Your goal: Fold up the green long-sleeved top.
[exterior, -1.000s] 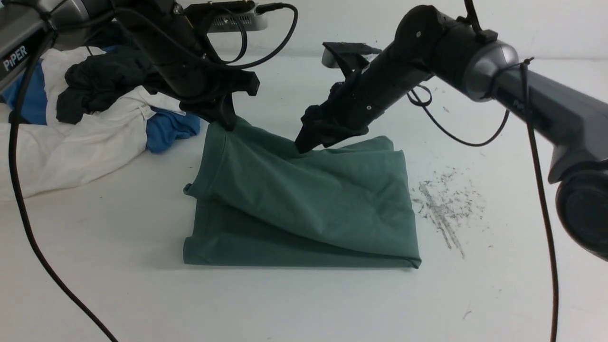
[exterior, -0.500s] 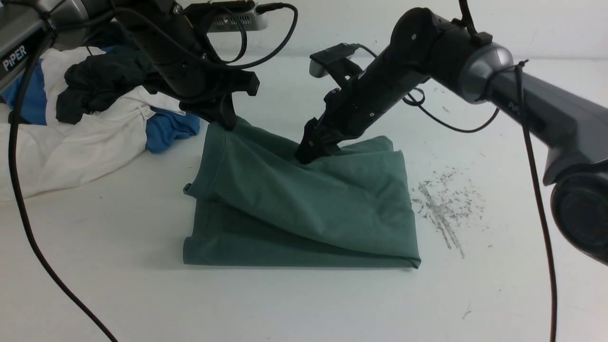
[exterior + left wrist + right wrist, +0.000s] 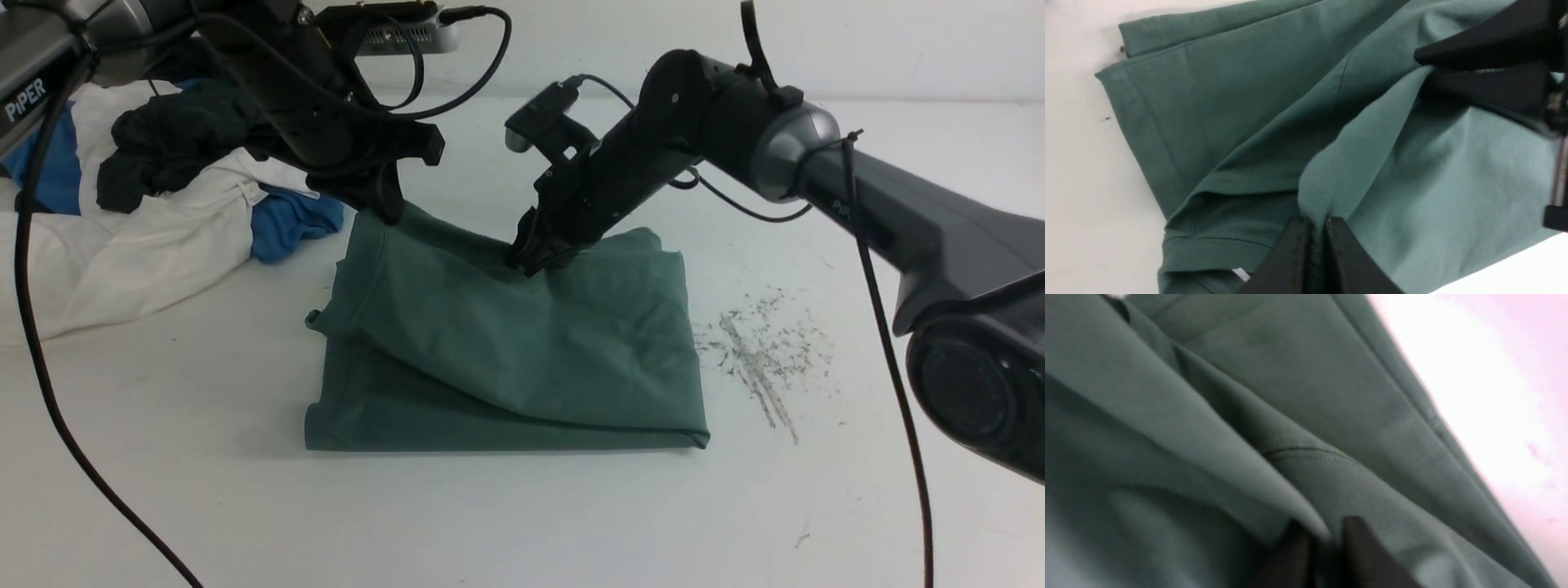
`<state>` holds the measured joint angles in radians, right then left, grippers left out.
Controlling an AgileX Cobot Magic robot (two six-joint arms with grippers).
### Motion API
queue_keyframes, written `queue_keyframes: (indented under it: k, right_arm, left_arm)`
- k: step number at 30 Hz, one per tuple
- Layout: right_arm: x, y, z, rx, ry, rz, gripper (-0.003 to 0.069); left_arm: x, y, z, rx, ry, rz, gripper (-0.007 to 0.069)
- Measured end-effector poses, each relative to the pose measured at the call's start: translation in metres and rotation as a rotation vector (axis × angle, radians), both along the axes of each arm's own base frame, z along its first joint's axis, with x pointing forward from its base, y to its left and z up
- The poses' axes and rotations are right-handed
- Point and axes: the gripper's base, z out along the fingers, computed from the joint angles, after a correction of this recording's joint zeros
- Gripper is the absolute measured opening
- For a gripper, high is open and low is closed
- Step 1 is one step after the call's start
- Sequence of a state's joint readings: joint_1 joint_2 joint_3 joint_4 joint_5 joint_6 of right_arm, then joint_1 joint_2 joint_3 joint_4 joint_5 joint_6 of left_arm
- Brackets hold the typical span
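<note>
Clothes pile [image 3: 163, 188] crowds the left; right table [image 3: 816, 269] open.

White tabletop [image 3: 522, 523] carries a heap of clothes at its far left edge: white garment [image 3: 122, 253] in front, black one [image 3: 171, 139] on top, blue fabric [image 3: 290, 220] poking out beside. Grey scuff marks [image 3: 759, 351] twd the right edge. Black cable [image 3: 49, 392] trails across the near-left corner.

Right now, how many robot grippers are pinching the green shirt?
2. The left gripper pinches the green shirt at its far left corner; the right gripper pinches its far edge, mid-way.
</note>
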<state>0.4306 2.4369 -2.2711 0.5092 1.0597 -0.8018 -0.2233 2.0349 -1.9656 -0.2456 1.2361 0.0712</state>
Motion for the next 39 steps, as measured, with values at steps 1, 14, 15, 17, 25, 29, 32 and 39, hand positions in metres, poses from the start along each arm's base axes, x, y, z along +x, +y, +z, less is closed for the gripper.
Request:
queue_keyframes:
  k: [1, 14, 15, 17, 25, 29, 32, 39]
  right_arm:
    - [0.001, 0.0, 0.004, 0.005, -0.009, 0.001, 0.0016]
    - [-0.002, 0.011, 0.018, 0.095, -0.016, 0.012, -0.0001]
    - [-0.001, 0.011, 0.017, 0.1, -0.019, 0.006, 0.0]
    - [0.002, 0.012, 0.013, 0.114, -0.022, -0.005, 0.0013]
    - [0.01, 0.01, 0.007, 0.178, 0.023, -0.141, 0.0247]
    - [0.007, 0.004, 0.015, 0.185, 0.169, -0.247, 0.0351]
    - [0.002, -0.007, 0.022, 0.125, 0.272, -0.323, 0.0358]
    - [-0.004, -0.027, 0.001, -0.044, 0.355, -0.502, 0.0097]
  left_arm:
    - [0.0, 0.001, 0.0, 0.007, 0.0, 0.002, 0.0016]
    - [-0.005, 0.024, -0.031, 0.213, 0.063, 0.156, 0.0016]
    - [-0.005, 0.025, -0.032, 0.212, 0.064, 0.163, 0.0016]
    - [-0.003, 0.027, -0.034, 0.211, 0.069, 0.174, 0.0016]
    - [0.005, 0.037, -0.063, 0.261, 0.141, 0.195, 0.0016]
    - [0.005, 0.038, -0.063, 0.261, 0.149, 0.213, 0.0016]
    - [0.005, 0.039, -0.063, 0.258, 0.151, 0.225, 0.0016]
    - [0.006, 0.042, -0.064, 0.268, 0.155, 0.235, 0.0016]
